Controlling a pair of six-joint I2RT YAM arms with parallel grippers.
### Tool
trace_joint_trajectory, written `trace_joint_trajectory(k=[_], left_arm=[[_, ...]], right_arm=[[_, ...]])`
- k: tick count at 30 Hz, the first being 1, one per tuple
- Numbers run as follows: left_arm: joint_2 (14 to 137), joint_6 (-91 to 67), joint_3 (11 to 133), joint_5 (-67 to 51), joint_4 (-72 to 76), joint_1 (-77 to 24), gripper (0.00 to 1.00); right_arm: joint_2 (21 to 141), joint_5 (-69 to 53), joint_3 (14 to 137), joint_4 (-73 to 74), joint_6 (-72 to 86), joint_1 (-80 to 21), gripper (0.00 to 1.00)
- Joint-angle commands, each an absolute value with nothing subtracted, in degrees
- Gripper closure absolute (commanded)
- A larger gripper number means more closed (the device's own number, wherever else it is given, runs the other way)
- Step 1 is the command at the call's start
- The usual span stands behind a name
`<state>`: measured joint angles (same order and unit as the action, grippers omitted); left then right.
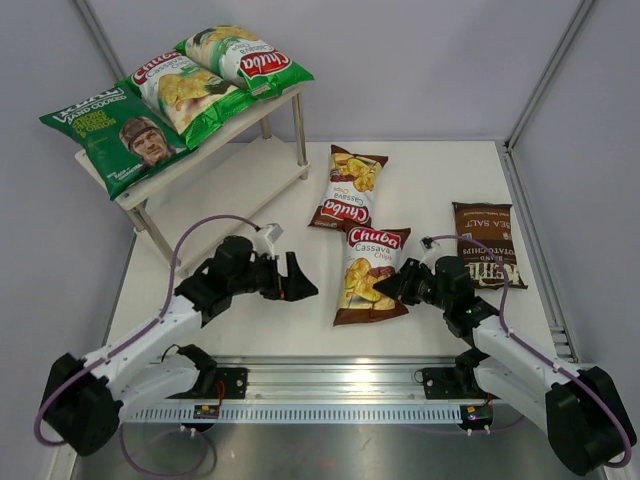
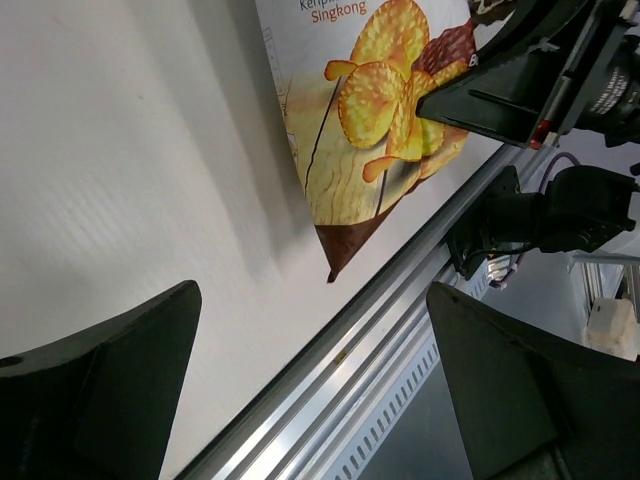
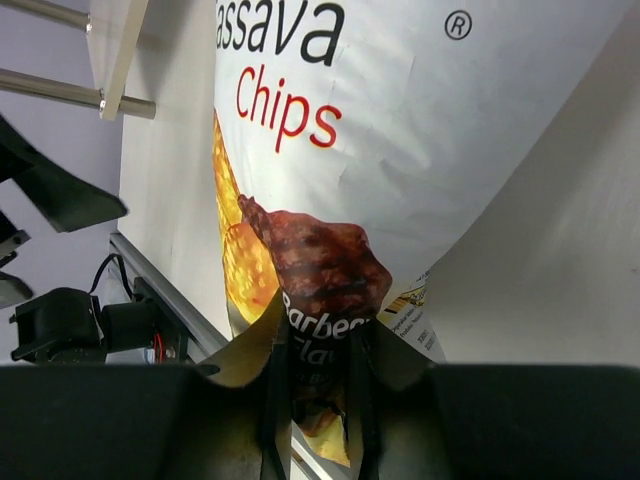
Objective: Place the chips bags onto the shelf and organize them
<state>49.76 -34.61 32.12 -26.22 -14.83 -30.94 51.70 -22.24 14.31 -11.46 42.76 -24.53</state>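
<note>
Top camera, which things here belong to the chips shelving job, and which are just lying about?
Job: shelf; dark green bag and two green-white bags on its top board; far brown Chuba bag, Kettle bag on the table; near brown Chuba bag, pinched by the right claw; open left claw.
Lying about: metal rail, purple cables.

Three green bags (image 1: pixel 185 92) atop shelf (image 1: pixel 236 180), three brown bags (image 1: pixel 348 190) on table (image 1: pixel 430 185)

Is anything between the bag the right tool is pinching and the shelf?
Yes: the open left tool hovers just left of the brown Chuba bag, on the direct line to the shelf. The right tool grips the bag's edge.
</note>
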Motion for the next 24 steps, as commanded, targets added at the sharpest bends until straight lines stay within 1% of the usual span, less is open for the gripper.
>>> trace_joint_trajectory(k=[1, 2, 5, 7, 11, 19, 20, 22, 23, 24], left_arm=[[58.3, -37.3, 33.7, -19.5, -1.8, -35.9, 0.01], [59.8, -37.8, 33.8, -19.6, 2.8, -37.9, 0.01], [66.3, -38.8, 35.1, -19.3, 8.6, -42.1, 0.01], [69.0, -38.8, 37.0, -17.2, 8.2, -44.6, 0.01], [75.0, -40.8, 37.7, -19.2, 13.1, -47.0, 0.01], [79.5, -44.5, 36.4, -23.0, 23.2, -49.5, 0.02], [79.6, -44.8, 36.0, -23.4, 25.3, -49.5, 0.08], [79.2, -45.9, 34.6, -23.7, 27.8, -49.7, 0.15], [78.9, -46.4, 33.8, -23.6, 30.6, -49.7, 0.23], [78.8, -47.2, 33.3, -23.5, 31.9, -49.7, 0.26]], right_arm=[[48.9, -24.3, 15.0, -11.5, 42.4, -24.5, 0.79], [48.5, -24.8, 15.1, -11.2, 42.6, -24.5, 0.79], [46.7, -25.9, 15.4, -10.7, 42.9, -24.5, 0.79], [44.6, -25.9, 15.5, -9.8, 43.2, -24.5, 0.78], [40.0, -26.5, 15.3, -8.9, 44.1, -24.5, 0.78], [32.3, -29.3, 14.7, -10.9, 48.9, -24.5, 0.78], [32.2, -29.6, 14.5, -11.2, 50.0, -24.5, 0.78], [31.4, -29.6, 14.5, -11.8, 50.9, -24.5, 0.78], [31.3, -29.3, 14.2, -12.0, 51.8, -24.5, 0.78], [31.1, -29.1, 14.1, -12.8, 52.4, -24.5, 0.78]])
